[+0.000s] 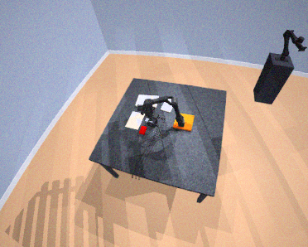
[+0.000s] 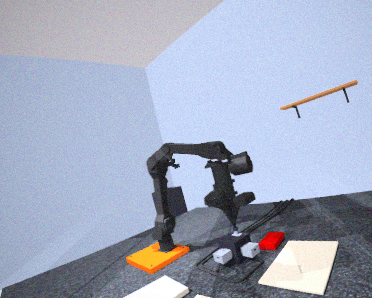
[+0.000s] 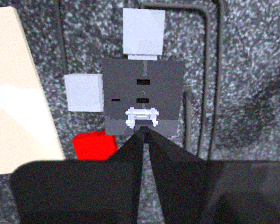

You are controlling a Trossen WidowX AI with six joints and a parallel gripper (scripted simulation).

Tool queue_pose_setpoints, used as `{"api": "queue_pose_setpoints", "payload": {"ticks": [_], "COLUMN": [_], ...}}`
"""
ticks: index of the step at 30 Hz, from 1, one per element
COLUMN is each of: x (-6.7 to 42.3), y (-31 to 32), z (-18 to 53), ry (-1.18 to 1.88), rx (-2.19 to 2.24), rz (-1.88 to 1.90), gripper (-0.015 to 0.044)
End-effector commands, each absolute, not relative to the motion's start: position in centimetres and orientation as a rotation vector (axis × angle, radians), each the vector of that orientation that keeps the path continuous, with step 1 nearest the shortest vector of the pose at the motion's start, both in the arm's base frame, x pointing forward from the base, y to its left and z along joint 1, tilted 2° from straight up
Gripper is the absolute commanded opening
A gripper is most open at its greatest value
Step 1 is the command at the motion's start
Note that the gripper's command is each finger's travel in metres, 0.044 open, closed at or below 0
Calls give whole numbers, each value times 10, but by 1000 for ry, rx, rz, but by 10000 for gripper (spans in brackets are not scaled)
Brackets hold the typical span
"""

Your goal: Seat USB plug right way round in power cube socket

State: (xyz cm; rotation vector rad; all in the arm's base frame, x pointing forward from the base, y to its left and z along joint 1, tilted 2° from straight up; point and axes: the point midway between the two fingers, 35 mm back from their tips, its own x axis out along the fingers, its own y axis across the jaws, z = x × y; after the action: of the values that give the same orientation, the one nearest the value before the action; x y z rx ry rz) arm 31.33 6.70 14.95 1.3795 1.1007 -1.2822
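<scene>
The dark power cube point(image 2: 232, 243) point(image 3: 164, 90) stands on the table with dark slots in its top face. A white block sticks out from each of two of its sides. My gripper point(image 2: 235, 230) point(image 3: 145, 136) points down over the cube's top, near one edge, and is shut on the USB plug. The plug point(image 2: 237, 233) point(image 3: 142, 115) shows as a small white and silver piece at the fingertips, by the cube's top. The fingers hide part of it. I cannot tell how deep it sits or which way round it is.
A red block point(image 1: 142, 130) point(image 2: 272, 241) point(image 3: 94, 146) lies close beside the cube. A cream panel point(image 1: 133, 120) point(image 2: 305, 265) point(image 3: 14, 65) lies beyond it. Dark cables point(image 2: 268, 218) point(image 3: 220, 75) run around the cube. The arm's orange base plate point(image 1: 189, 119) point(image 2: 155, 260) and white panels point(image 2: 160, 290) are nearby.
</scene>
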Motion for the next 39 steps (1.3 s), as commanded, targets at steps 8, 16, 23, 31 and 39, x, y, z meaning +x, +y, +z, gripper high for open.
{"api": "queue_pose_setpoints", "payload": {"ticks": [8, 16, 23, 31, 39], "x": [314, 314, 314, 314, 314], "y": [67, 67, 67, 67, 67], "z": [148, 147, 146, 145, 144], "ry": [1103, 1103, 1103, 1103, 1103], "rx": [1377, 1377, 1377, 1377, 1377], "rz": [-1279, -1279, -1279, -1279, -1279], "gripper": [0, 0, 0, 0, 0]}}
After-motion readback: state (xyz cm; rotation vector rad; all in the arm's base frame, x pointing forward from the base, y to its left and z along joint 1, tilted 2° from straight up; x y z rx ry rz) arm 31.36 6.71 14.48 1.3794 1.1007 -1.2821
